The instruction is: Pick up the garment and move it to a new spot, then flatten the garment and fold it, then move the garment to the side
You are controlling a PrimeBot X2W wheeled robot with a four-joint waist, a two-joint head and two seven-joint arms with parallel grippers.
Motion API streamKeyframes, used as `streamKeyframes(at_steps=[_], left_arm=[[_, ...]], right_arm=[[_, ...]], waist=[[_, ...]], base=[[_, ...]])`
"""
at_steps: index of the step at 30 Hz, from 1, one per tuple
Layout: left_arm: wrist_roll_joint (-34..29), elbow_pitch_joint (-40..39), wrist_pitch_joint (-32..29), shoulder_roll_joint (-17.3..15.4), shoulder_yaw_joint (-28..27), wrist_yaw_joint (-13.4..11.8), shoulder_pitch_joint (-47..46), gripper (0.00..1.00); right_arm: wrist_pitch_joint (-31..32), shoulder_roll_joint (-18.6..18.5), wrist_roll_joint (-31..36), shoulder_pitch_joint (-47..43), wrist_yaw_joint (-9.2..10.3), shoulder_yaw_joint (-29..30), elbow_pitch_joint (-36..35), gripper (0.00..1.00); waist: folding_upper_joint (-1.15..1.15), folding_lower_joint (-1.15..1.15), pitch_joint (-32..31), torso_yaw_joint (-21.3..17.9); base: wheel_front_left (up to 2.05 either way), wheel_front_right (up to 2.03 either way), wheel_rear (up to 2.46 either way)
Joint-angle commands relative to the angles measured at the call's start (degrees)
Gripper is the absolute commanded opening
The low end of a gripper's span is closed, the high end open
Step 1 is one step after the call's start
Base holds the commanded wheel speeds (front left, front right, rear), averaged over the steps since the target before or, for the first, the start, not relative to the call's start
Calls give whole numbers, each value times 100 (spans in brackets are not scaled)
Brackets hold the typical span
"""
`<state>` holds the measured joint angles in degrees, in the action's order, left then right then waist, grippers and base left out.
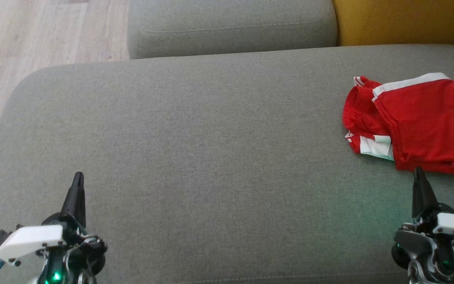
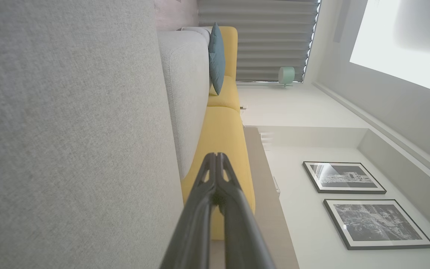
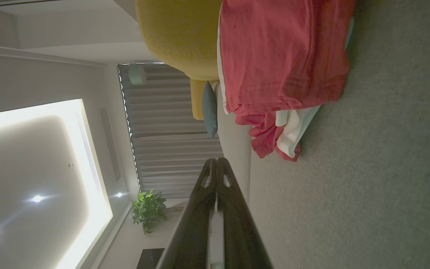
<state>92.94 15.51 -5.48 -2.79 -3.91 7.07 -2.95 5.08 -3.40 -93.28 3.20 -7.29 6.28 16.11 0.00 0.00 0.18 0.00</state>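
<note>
A red garment point(image 1: 420, 122) with white trim lies folded in a loose pile at the right side of the grey sofa seat point(image 1: 211, 150). In the right wrist view the garment point(image 3: 278, 63) lies just ahead of the fingers. My right gripper point(image 1: 418, 173) is shut and empty, its tip just short of the garment's near edge. My left gripper point(image 1: 78, 176) rests at the lower left over bare cushion, shut with nothing in it. Both pairs of fingers are pressed together in the wrist views, left gripper point(image 2: 217, 157) and right gripper point(image 3: 216, 161).
A grey back cushion point(image 1: 231, 27) and a yellow cushion point(image 1: 400, 19) stand behind the seat. Wooden floor point(image 1: 34, 39) lies beyond the seat's left edge. A teal pillow point(image 2: 217, 56) leans on the yellow sofa section farther off.
</note>
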Motion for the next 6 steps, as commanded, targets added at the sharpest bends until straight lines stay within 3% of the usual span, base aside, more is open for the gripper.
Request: streamKeyframes(at_steps=[1,6], left_arm=[[-15,-149,-40,-66,-186,42,-317,0],[-19,-149,-45,-62,-191,42,-318,0]], right_arm=[[46,-34,13,287,-20,-94,-215,0],[52,-29,20,288,-20,-86,-215,0]], waist=[[0,0,0,0],[0,0,0,0]], base=[[0,0,0],[0,0,0]])
